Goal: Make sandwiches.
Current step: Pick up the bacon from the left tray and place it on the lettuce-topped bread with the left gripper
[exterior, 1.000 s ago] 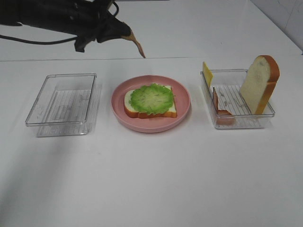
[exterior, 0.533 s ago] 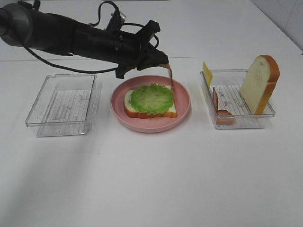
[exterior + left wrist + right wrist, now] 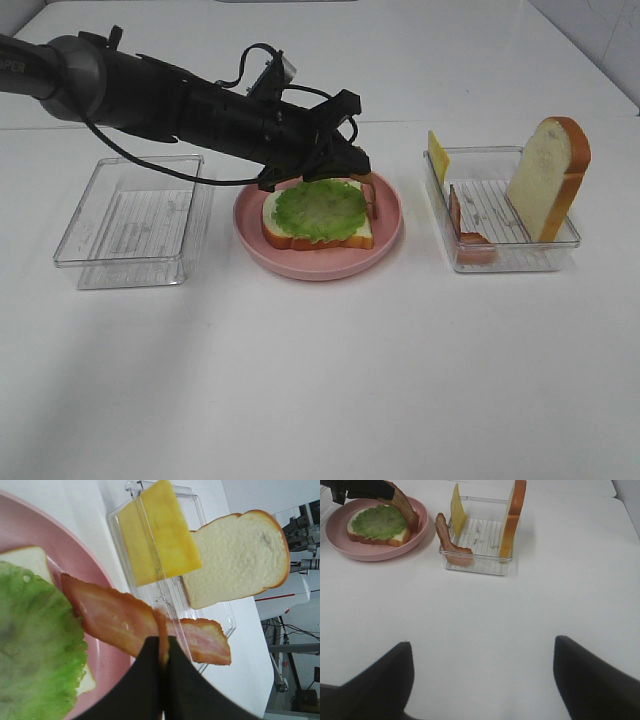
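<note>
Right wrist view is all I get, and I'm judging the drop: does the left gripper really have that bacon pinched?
Observer: Yes. The left wrist view shows the left gripper shut on one end of the bacon.
Operator: Anything left of the plate? My view cuts off there.
Observer: The high view shows a clear tray beside it, with nothing visible inside.
</note>
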Robot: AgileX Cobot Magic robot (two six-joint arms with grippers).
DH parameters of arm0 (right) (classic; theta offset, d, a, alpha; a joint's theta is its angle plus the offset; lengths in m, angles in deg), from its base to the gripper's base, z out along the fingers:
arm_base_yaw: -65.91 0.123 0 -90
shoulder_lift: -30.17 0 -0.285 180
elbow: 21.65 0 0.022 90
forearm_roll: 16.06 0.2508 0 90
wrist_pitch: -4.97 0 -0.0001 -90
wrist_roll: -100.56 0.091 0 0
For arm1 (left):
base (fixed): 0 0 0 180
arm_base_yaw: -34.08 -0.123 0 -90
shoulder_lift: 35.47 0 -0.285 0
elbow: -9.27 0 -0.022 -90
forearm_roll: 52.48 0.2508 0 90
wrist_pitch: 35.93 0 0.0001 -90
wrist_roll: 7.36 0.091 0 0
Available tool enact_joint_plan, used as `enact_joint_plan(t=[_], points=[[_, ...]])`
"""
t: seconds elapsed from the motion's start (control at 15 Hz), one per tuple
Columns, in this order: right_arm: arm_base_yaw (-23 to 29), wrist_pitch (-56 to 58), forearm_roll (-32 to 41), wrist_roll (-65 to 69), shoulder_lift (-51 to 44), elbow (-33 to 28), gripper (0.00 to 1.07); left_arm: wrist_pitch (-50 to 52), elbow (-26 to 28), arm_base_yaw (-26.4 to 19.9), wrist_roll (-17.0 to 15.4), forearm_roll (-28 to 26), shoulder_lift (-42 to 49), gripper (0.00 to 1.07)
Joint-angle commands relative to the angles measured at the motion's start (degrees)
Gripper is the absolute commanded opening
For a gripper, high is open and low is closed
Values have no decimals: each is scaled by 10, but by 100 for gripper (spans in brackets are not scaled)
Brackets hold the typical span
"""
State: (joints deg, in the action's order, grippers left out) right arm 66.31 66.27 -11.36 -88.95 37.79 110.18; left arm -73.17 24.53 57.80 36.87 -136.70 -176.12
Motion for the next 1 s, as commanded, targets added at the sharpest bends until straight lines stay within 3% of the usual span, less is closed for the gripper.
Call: enact_joint_plan(t=[0.07,0.27,0.4,0.47,0.53,0.8,0.87,1.0], points=[[-3,-5,-1,-3,-7,-2,75,-10,2,-24,0,15,3,0],[-3,-5,-1,-3,-7,-2,75,-33,2,-50,-5,35,3,0],[-3,-5,-1,-3,-7,-2,75,-44,2,-53,-68,111,3,0],[-3,-5,-1,-3,-7,-2,75,-44,2,-53,-68,111,3,0],[-3,-5,-1,-3,-7,-2,75,-41,2,-53,-128,176,3,2],[-3,-5,-1,-3,-7,-2,75,-26,2,-53,-142,218,3,13],[-3,-5,-1,-3,-7,-2,75,8,2,-53,-142,218,11,34],[-3,-5,-1,-3,-7,-2,75,19,2,-53,-142,216,14,56]])
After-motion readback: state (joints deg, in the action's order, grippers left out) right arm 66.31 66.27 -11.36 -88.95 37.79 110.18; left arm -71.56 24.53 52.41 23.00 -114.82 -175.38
